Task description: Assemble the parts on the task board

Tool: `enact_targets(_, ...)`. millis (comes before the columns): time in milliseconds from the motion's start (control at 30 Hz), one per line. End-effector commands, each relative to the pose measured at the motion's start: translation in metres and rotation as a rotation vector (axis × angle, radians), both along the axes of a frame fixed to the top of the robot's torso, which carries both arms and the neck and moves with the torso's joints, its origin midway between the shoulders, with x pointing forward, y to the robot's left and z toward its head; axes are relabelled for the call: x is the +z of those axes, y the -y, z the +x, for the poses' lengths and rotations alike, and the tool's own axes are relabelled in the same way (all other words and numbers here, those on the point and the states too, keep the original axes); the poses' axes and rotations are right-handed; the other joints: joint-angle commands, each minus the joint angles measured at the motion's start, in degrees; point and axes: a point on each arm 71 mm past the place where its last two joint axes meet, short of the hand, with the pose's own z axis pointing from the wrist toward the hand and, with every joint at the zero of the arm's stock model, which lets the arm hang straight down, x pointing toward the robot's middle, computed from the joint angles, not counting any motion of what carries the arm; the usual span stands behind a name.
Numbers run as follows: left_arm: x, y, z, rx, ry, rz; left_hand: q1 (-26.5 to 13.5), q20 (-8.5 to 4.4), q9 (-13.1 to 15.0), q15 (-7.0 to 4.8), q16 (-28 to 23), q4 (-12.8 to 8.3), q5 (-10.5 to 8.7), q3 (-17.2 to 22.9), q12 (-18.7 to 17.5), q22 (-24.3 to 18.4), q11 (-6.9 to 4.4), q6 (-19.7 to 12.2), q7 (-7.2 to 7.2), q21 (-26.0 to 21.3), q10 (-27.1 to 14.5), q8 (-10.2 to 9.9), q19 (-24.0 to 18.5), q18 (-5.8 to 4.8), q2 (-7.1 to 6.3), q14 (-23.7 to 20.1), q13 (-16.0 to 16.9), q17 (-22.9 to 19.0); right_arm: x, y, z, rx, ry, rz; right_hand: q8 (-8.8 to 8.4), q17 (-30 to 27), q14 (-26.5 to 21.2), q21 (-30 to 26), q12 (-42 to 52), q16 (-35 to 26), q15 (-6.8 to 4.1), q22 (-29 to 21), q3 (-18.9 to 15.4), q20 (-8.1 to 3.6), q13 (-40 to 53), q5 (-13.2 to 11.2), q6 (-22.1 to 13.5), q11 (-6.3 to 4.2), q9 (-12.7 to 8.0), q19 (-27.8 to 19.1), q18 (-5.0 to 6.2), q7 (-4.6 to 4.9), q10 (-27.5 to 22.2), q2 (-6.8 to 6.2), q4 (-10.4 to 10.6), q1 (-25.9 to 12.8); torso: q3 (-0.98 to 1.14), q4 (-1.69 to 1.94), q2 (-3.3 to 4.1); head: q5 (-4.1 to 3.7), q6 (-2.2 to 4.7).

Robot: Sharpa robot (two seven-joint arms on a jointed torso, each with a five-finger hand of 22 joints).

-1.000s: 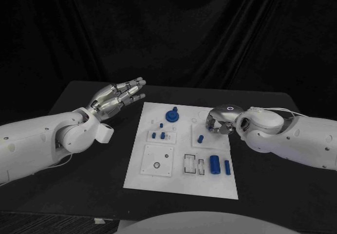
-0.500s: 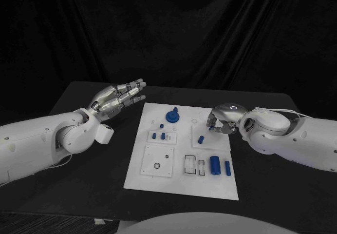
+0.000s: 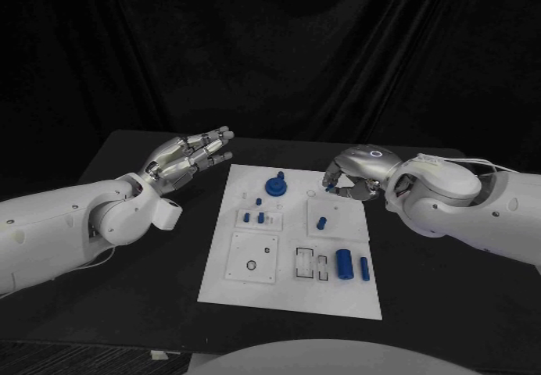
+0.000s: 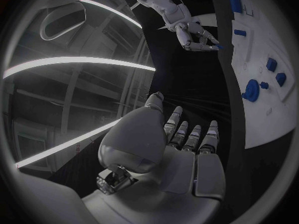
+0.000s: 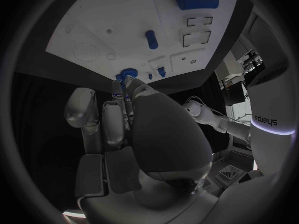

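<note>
over the black table [image 3: 135,273] the right robot hand [image 3: 352,173] pinches a small blue part [image 4: 219,46] (left robot hand [image 3: 186,156] spread, holding nothing).

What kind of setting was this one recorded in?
Likely a robotics lab test cell: a black table against dark drapes, a white task board with small blue parts, and ceiling strip lights.

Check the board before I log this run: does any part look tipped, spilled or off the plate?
Nothing stands out. The small blue parts sit on the flat white task board, none on the black table.
</note>
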Motion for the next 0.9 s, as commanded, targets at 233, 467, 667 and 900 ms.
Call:
enact_targets(233,-0.001,0.006,0.000,-0.018,-0.005,-0.017,-0.1,0.06,0.1,-0.38,0.3,0.2,-0.06,-0.2,0.2,0.1,0.43,0.4,0.18,0.0,0.1,0.3,0.0,-0.51,0.59,-0.1,0.1,0.0,-0.001,-0.042,-0.020,0.121,-0.053,-0.015,-0.88,0.6,0.0,0.8,-0.7,0.3,0.10,7.8,0.3,-0.07,-0.2,-0.5,-0.5,0.22,-0.2,0.1,0.52,0.17,0.5,-0.32,0.0,0.0,-0.02,0.06,-0.05,-0.13,-0.44)
enact_targets(467,-0.001,0.007,0.000,-0.022,-0.007,-0.017,-0.1,0.06,0.1,-0.40,0.3,0.2,-0.06,-0.1,0.2,0.0,0.45,0.4,0.20,0.0,0.1,0.3,0.0,-0.52,0.68,-0.1,0.1,0.0,-0.022,-0.075,-0.028,0.206,-0.122,-0.037,-1.18,0.7,0.1,0.8,-0.9,0.4,0.12,7.8,0.6,-0.08,-0.3,-0.3,-0.8,0.25,-0.4,0.1,0.54,0.23,0.5,-0.32,-0.2,0.2,0.06,0.20,0.09,0.29,-0.80)
enact_targets(667,-0.002,0.008,0.001,-0.025,-0.010,-0.017,-0.1,0.06,0.1,-0.43,0.3,0.2,-0.05,-0.1,0.2,0.0,0.47,0.4,0.21,0.0,0.1,0.3,0.0,-0.54,0.78,-0.1,0.1,0.0,-0.038,-0.097,-0.033,0.252,-0.160,-0.043,-1.32,0.7,0.1,0.5,-1.1,0.4,0.13,7.8,0.7,-0.08,-0.3,-0.1,-0.8,0.27,-0.4,0.1,0.58,0.25,0.5,-0.35,-0.4,0.3,0.09,0.23,0.03,0.44,-1.25)
enact_targets(900,-0.002,0.011,0.001,-0.033,-0.012,-0.018,-0.1,0.05,0.1,-0.50,0.3,0.2,-0.04,0.0,0.3,-0.2,0.59,0.5,0.29,0.0,0.1,0.4,0.0,-0.58,0.98,-0.1,0.1,0.0,-0.049,-0.111,-0.036,0.279,-0.183,-0.045,-1.38,0.7,0.2,0.5,-1.1,0.4,0.13,7.7,0.8,-0.08,-0.3,0.1,-0.8,0.28,-0.4,0.0,0.60,0.27,0.6,-0.40,-0.5,0.3,0.13,0.16,0.10,0.50,-1.68)
